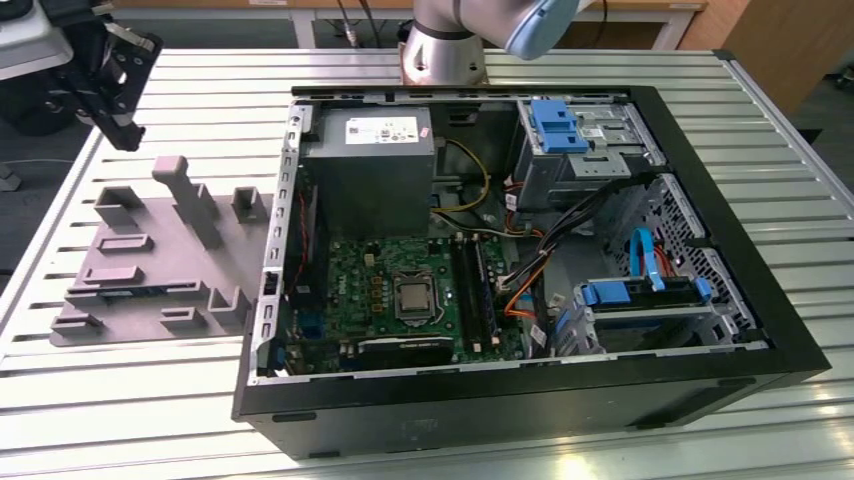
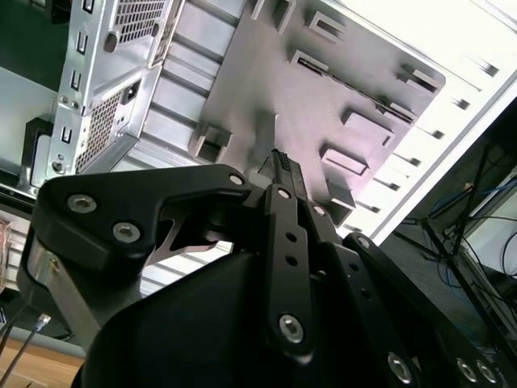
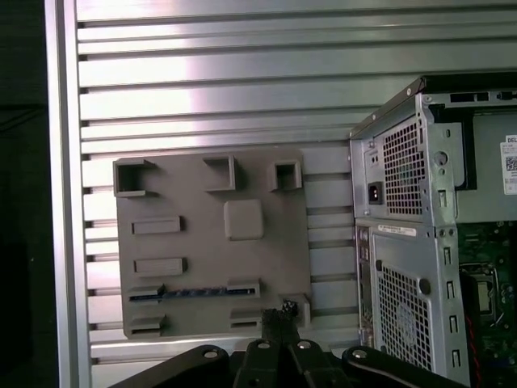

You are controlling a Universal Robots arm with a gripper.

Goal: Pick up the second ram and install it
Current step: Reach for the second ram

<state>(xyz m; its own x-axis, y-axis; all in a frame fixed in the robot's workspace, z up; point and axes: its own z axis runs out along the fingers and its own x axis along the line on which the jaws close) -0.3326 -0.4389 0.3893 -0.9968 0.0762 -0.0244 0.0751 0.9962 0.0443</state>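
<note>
Pickup step, I reckon; my hand [image 3: 283,310], clenched empty, hangs near the second ram [image 3: 194,293]; grasping needs it opened.

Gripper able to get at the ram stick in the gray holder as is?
Likely yes. The ram stick lies exposed in a slot of the gray holder, nothing over it, and the gripper hangs above the holder, outside the computer case.

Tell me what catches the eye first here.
The open computer case with its green motherboard dominates the exterior view. At that view's left lies a grey holder plate. In the first wrist view a dark ram stick sits in one of its slots, beyond the black tool.
</note>
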